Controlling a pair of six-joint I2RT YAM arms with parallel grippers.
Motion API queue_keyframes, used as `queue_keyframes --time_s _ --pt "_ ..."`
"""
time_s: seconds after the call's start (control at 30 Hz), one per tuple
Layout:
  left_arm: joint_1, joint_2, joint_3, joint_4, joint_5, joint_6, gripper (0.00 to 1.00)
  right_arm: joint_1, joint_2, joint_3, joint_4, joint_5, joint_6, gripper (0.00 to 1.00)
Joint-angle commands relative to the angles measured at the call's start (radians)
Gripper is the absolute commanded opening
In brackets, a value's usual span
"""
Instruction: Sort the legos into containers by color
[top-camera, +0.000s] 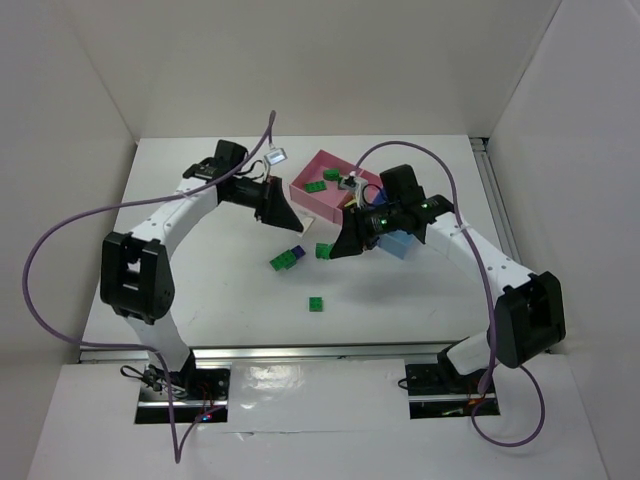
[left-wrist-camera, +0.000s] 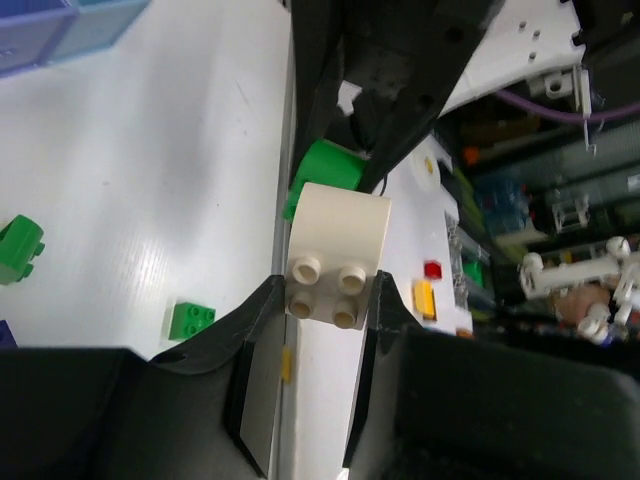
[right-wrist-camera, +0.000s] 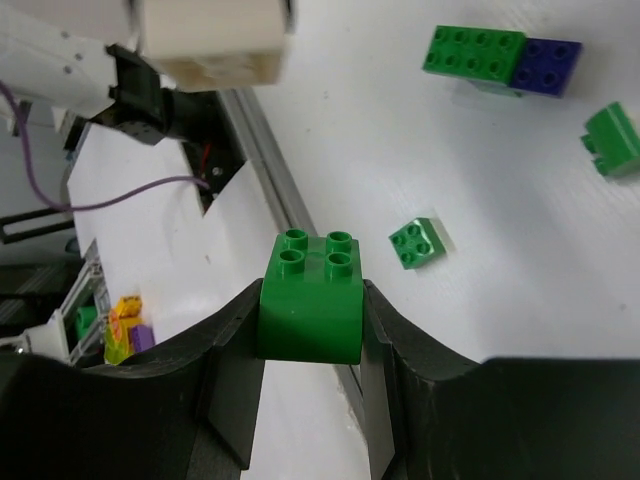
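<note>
The top camera hangs above and behind the 2 arm bases (top-camera: 180, 385), facing down and forward, far enough to hold the whole white table (top-camera: 240, 310). The left wrist camera sits close behind its black fingers (left-wrist-camera: 250, 330), looking along them past a small cream studded plastic brick (left-wrist-camera: 335, 255), with the tabletop to its left. The right wrist camera looks likewise along its own black fingers (right-wrist-camera: 225, 360) past a chunky green studded plastic brick (right-wrist-camera: 310, 300). These 2 views face each other, each catching the other's brick. All 3 views share a loose small green square brick (top-camera: 316, 303) on the table.
</note>
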Motion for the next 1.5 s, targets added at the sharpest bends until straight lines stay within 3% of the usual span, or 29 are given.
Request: queue_keyframes --time_s 0.0,0.1,0.17,0.27,0.37,0.63,0.67,0.73,0.77,0.8,0.9,0.97,1.07,1.2,1.47 --pt "0.029 -0.098 -0.034 0.167 0.01 -0.129 0.0 -0.009 -0.019 0.038 0.057 0.105 0.034 0.23" --pt "0.082 -0.138 -0.081 0.285 -0.102 -0.272 0.0 -0.009 -0.029 0.029 0.141 0.312 0.123 0.23" --pt "0.121 -0.163 -0.109 0.327 -0.255 -0.38 0.0 -0.009 -0.006 0.068 0.189 0.469 0.184 0.23" --pt "0.13 -0.172 -0.109 0.288 -0.489 -0.433 0.0 -0.009 0.091 0.171 0.221 0.641 0.25 0.24" --pt "0.139 -0.181 -0.098 0.22 -0.646 -0.461 0.0 -0.009 0.224 0.301 0.238 0.705 0.261 0.26" --pt "0.13 -0.253 -0.115 0.166 -0.737 -0.471 0.0 0.011 0.608 0.706 0.181 0.9 0.236 0.34" --pt "0.13 -0.253 -0.124 0.166 -0.737 -0.471 0.0 0.011 0.66 0.766 0.181 0.913 0.236 0.39" --pt "0.13 -0.276 -0.124 0.157 -0.747 -0.471 0.0 0.011 0.736 0.831 0.158 0.914 0.236 0.58" --pt "0.13 -0.276 -0.111 0.157 -0.747 -0.471 0.0 0.011 0.761 0.905 0.14 0.914 0.236 0.74" --pt "0.13 -0.276 -0.11 0.148 -0.756 -0.471 0.0 0.011 0.781 0.939 0.1 0.904 0.236 0.83" --pt "0.119 -0.286 -0.092 0.148 -0.756 -0.471 0.0 0.011 0.809 1.003 0.068 0.915 0.227 0.91" --pt "0.089 -0.286 -0.083 0.148 -0.745 -0.471 0.0 0.011 0.736 0.962 0.081 0.949 0.227 0.91" --pt "0.023 -0.25 -0.072 0.157 -0.747 -0.471 0.0 0.011 0.605 0.767 0.146 1.042 0.227 0.87" --pt "-0.08 -0.153 0.003 0.194 -0.809 -0.505 0.0 -0.029 0.28 0.379 0.227 1.154 0.247 0.83" --pt "-0.276 0.153 0.309 0.203 -0.88 -0.537 0.0 -0.152 -0.113 0.03 0.063 1.409 0.379 0.91"
